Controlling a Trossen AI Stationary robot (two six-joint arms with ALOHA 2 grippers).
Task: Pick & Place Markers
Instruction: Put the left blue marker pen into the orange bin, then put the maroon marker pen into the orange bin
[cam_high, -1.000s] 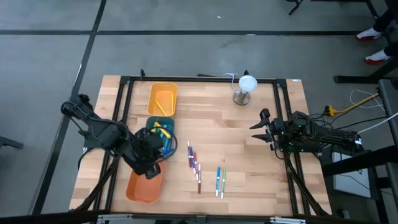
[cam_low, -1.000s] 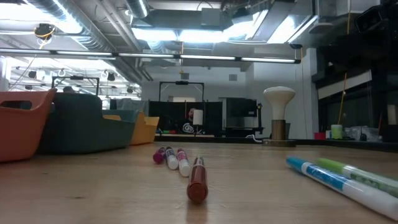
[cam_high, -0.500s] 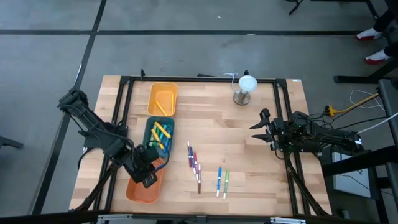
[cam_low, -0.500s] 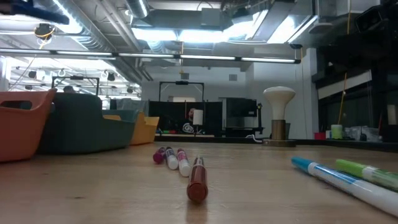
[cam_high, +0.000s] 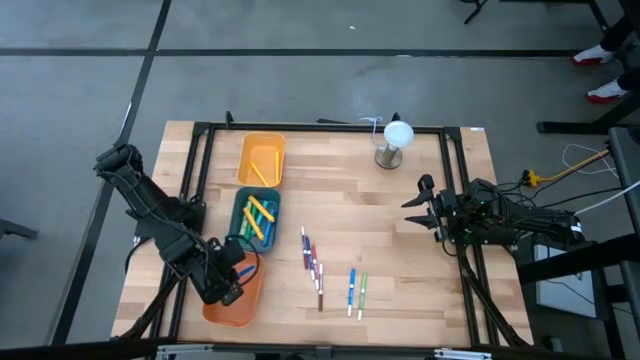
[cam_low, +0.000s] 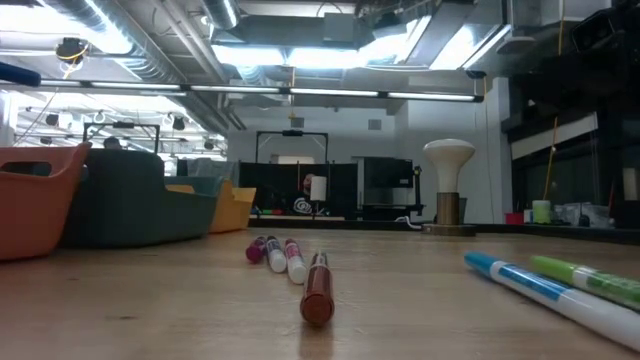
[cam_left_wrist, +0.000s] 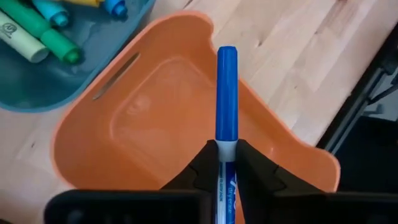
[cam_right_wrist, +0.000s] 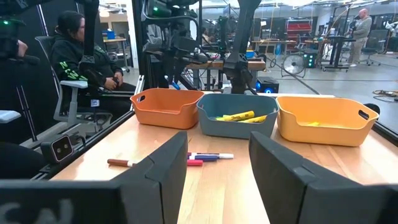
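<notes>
blue marker (cam_left_wrist: 226, 99): deep blue cap, white band below it
orange tray (cam_high: 240, 300): plain orange
teal tray (cam_high: 238, 210): dark blue-green, holding yellow, green and light blue markers
yellow tray (cam_high: 262, 158): yellow-orange, yellow markers inside
loose markers (cam_high: 312, 262): purple, pink and red
paired markers (cam_high: 355, 292): one light blue, one green, white barrels
table (cam_high: 340, 190): pale wood planks, black frame
lamp (cam_high: 397, 135): white dome
grippers: black

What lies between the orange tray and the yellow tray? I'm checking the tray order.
The teal tray holding markers sits between the orange tray and yellow tray, clearest in the high view.
</notes>
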